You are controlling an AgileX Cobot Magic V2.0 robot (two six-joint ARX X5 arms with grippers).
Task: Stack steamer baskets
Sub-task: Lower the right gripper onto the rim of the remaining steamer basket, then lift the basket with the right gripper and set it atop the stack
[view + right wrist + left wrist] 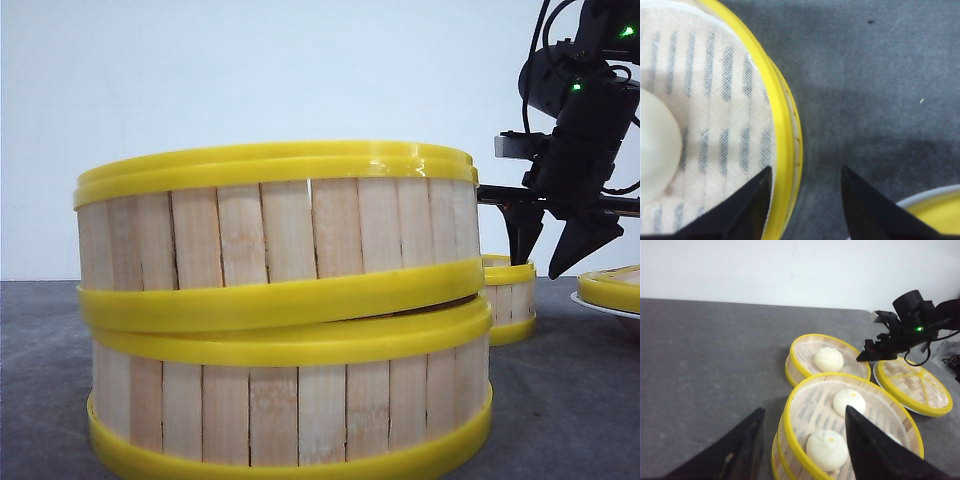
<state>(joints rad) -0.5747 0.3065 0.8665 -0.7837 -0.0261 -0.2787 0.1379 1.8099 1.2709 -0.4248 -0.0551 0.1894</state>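
Two steamer baskets are stacked close to the front camera. The upper one (280, 230) sits slightly askew on the lower one (290, 400). White buns (849, 401) lie in the upper basket (805, 405). My left gripper (805, 412) is open and straddles its near rim, one finger outside and one over the inside. The third basket (827, 357) stands alone behind and holds one bun (657, 145). My right gripper (805, 172) is open above the third basket's rim (785, 125), one finger over the liner and one outside. It also shows in the front view (538, 268).
A yellow-rimmed woven lid (914, 385) rests on a white plate (600, 303) right of the third basket, close to the right gripper's outer finger. Dark grey table (705, 365) stretches to the left. A white wall stands behind.
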